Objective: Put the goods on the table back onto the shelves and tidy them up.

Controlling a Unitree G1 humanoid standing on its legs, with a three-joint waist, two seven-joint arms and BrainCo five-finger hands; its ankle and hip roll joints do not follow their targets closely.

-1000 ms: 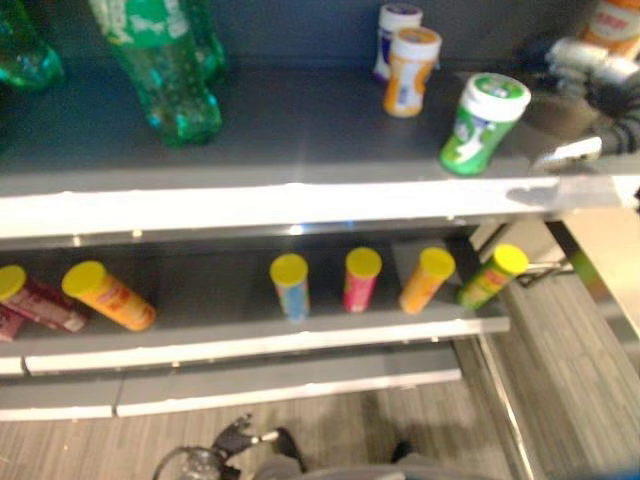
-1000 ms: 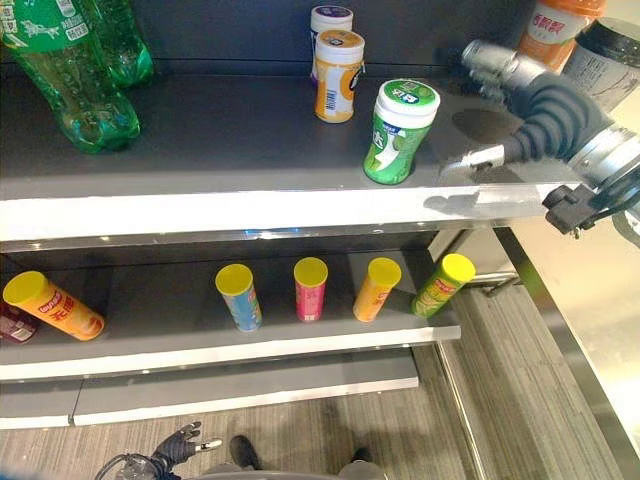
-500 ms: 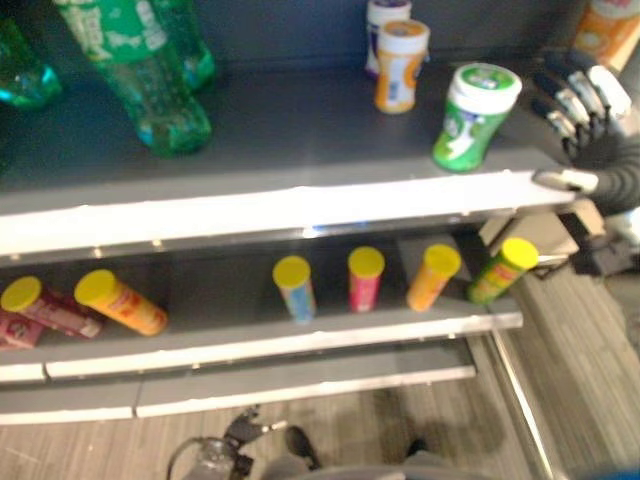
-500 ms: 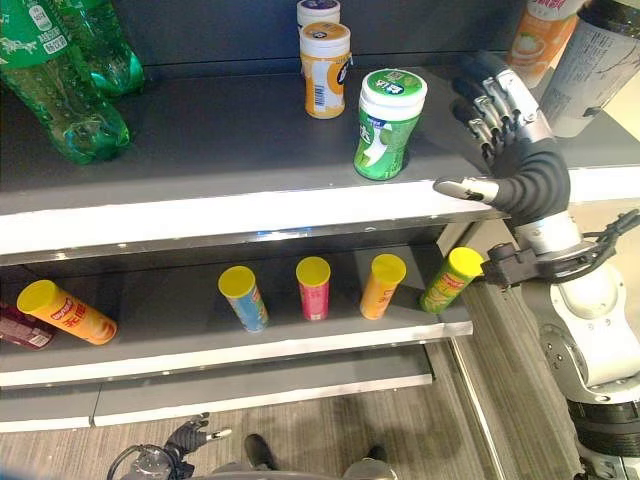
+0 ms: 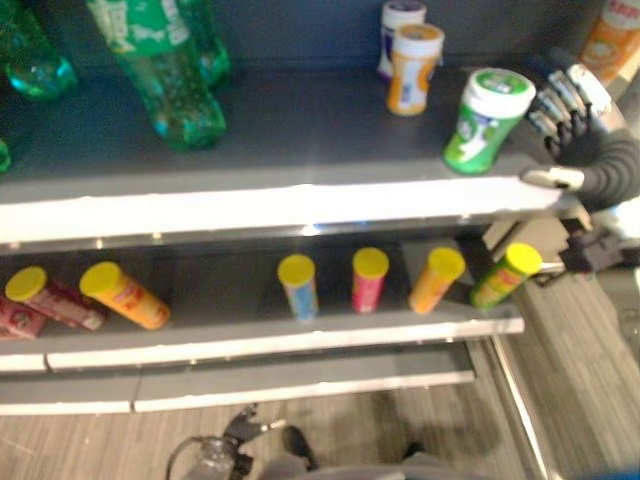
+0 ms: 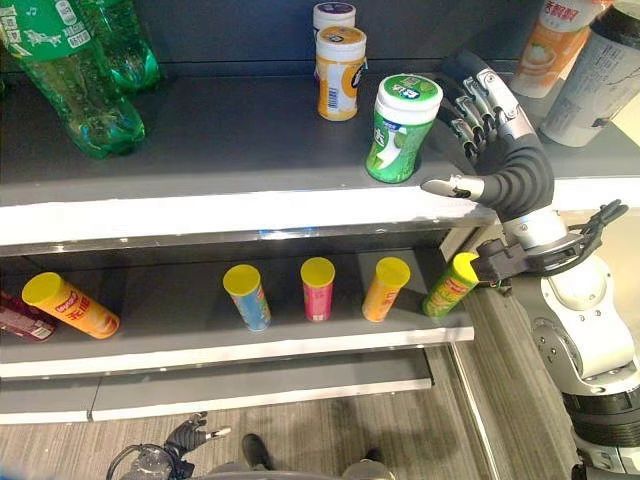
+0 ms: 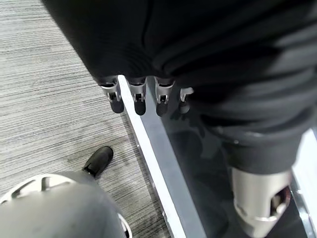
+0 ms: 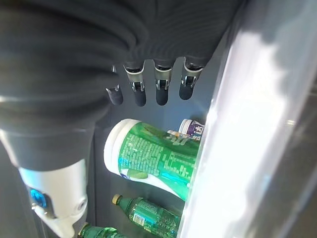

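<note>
Your right hand (image 6: 497, 150) sits just beside the green tub (image 6: 401, 128) on the upper shelf (image 6: 230, 205), fingers (image 8: 163, 89) spread wide and holding nothing, thumb low along the shelf's front edge. That open pose beside the tub suits either closing on it or nudging it back, since it stands upright near the front edge, well apart from the orange tub (image 6: 339, 59) and the purple tub (image 6: 333, 17) lined up at the back. The green bottles (image 6: 75, 75) keep to the far end. On the lower shelf (image 6: 240, 350), the yellow-lidded tubes (image 6: 318, 288) stand in a row. Your left hand (image 7: 143, 94) hangs low over the floor, fingers relaxed and empty, out of the way.
</note>
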